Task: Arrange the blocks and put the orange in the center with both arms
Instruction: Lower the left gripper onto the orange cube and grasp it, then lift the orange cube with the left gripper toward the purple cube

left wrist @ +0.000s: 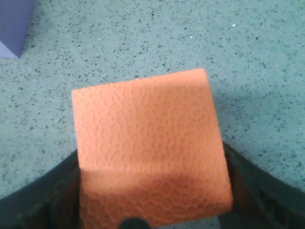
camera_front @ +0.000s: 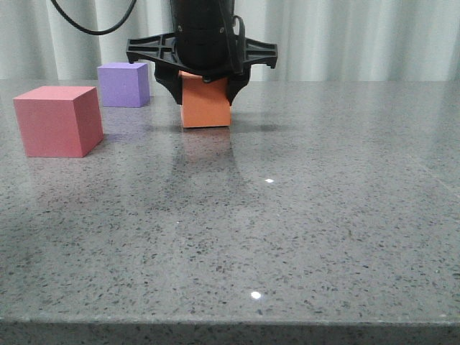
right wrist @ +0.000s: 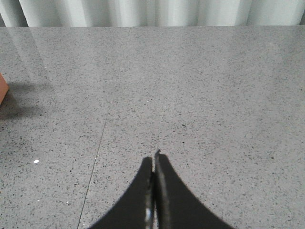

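The orange cube [camera_front: 206, 104] rests on the grey table toward the back, right of the other two blocks. My left gripper [camera_front: 205, 93] comes down over it from above and is shut on it, a black finger pressed to each side; the left wrist view shows the orange cube [left wrist: 150, 148] filling the gap between the fingers [left wrist: 45, 202]. The purple cube [camera_front: 123, 84] stands behind and to the left, and the pinkish-red cube [camera_front: 57, 121] sits nearer at the far left. My right gripper [right wrist: 154, 160] is shut and empty over bare table, outside the front view.
The speckled grey tabletop [camera_front: 302, 215] stretches wide to the right and toward the front edge. A pale curtain [camera_front: 345, 36] hangs behind the table. A corner of the purple cube [left wrist: 14, 24] shows in the left wrist view.
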Controlling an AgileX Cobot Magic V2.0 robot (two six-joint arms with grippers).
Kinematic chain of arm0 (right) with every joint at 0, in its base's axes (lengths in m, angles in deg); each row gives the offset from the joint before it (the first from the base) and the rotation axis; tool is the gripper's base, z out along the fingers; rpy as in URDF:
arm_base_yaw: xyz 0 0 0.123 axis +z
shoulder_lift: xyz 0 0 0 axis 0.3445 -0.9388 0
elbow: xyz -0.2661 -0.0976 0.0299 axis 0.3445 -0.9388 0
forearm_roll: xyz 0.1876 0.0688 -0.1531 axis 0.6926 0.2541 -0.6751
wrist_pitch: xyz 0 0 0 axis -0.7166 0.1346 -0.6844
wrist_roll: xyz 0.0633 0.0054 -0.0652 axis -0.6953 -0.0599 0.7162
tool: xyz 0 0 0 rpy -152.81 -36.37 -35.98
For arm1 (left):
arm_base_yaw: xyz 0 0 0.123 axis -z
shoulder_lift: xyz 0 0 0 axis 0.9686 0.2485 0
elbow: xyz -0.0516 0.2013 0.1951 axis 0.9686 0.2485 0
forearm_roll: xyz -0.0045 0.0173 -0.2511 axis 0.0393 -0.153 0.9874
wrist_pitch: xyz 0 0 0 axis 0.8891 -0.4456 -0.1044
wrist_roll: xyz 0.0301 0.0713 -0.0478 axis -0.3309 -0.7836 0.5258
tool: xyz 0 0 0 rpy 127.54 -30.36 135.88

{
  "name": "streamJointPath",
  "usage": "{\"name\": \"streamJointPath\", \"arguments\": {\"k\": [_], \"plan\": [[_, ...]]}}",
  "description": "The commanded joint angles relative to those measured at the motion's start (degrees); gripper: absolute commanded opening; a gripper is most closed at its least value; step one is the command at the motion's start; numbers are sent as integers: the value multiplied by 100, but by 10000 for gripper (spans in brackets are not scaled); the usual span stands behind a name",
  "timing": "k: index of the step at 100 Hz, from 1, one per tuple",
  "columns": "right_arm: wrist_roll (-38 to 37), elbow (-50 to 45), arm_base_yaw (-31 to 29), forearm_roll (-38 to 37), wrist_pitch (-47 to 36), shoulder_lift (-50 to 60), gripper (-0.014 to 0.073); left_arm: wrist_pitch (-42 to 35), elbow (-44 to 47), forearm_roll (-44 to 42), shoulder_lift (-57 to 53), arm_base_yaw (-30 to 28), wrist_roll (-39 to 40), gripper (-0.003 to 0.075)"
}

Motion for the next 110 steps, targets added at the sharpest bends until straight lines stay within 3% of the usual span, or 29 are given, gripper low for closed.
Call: {"name": "streamJointPath", "arguments": {"k": [1,19,62,87,110], "plan": [[24,136,-39,-1,-425,-10,-69,41,-187,-268,-402,73,56,321],[24,136,-39,-1,-425,-10,-69,298,-197,-313,-738,146,-74,321],[24,136,-39,-1,-425,-10,-69,39,190,-101,-2023,-82,-1939,321],[24,136,-39,-1,-425,-10,-69,-722,1242,573,-2769,-978,-2455,321],[24,136,-39,-1,-425,-10,-69,-1676,1889,2107,-2859,-2014,-4101,321]]}}
